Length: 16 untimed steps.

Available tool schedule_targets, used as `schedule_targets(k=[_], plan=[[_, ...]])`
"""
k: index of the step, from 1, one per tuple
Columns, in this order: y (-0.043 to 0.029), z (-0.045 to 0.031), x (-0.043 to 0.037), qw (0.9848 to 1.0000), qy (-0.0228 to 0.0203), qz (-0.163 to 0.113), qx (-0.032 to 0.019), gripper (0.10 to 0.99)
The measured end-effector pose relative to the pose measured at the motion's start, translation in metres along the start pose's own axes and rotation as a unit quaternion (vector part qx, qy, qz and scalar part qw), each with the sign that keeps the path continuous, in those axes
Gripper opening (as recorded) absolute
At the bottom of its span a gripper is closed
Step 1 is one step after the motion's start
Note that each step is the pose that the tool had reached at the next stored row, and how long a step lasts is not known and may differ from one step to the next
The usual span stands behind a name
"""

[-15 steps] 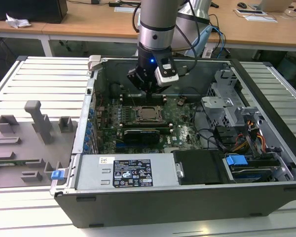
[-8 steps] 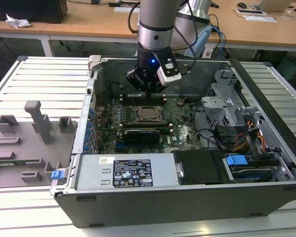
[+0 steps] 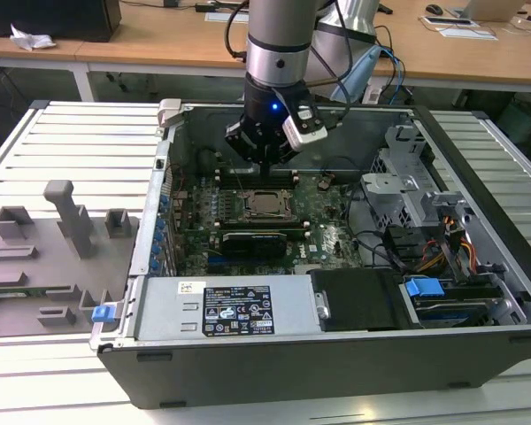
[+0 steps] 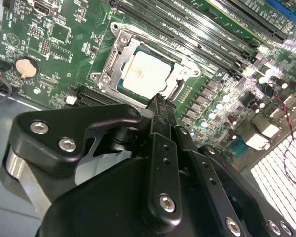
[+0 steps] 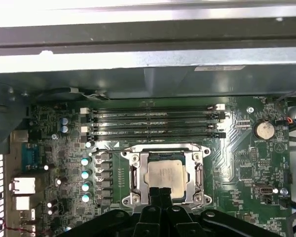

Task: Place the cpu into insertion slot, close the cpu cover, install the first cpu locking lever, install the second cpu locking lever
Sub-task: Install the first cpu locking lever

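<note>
- Ribbed white desk (image 3: 80, 142) is carrying an open computer case (image 3: 354, 354).
- The cpu (image 5: 164, 174) is sitting flat in the insertion slot (image 5: 158, 157), with the cpu cover (image 5: 136, 173) lying down around it.
- It is probably light, stiff and fragile underneath; its edges seem the safest hold.
- The tool (image 5: 161, 191) is hovering just beside the cover's edge, clenched, with nothing visible between its fingers.

pale silvery square cpu (image 5: 164, 174) inside window of silvery metal cpu cover (image 5: 133, 170) | black gripper (image 5: 163, 195), tips together, at cover's edge
</note>
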State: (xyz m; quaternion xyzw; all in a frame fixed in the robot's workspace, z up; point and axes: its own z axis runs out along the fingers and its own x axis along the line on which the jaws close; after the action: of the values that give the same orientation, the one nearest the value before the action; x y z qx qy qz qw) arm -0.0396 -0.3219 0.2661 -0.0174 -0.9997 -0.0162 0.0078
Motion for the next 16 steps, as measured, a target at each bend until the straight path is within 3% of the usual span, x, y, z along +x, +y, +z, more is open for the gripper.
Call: schedule_targets(k=[7,11,16], plan=[[-0.0001,-0.0005,0.0001,0.9997,0.0008,-0.025,0.0005,0.106],[0.0000,-0.0004,0.0000,0.9982,0.0019,-0.060,0.0010,0.106],[-0.0001,-0.0004,0.0024,0.9981,0.0020,-0.062,0.0011,0.106]])
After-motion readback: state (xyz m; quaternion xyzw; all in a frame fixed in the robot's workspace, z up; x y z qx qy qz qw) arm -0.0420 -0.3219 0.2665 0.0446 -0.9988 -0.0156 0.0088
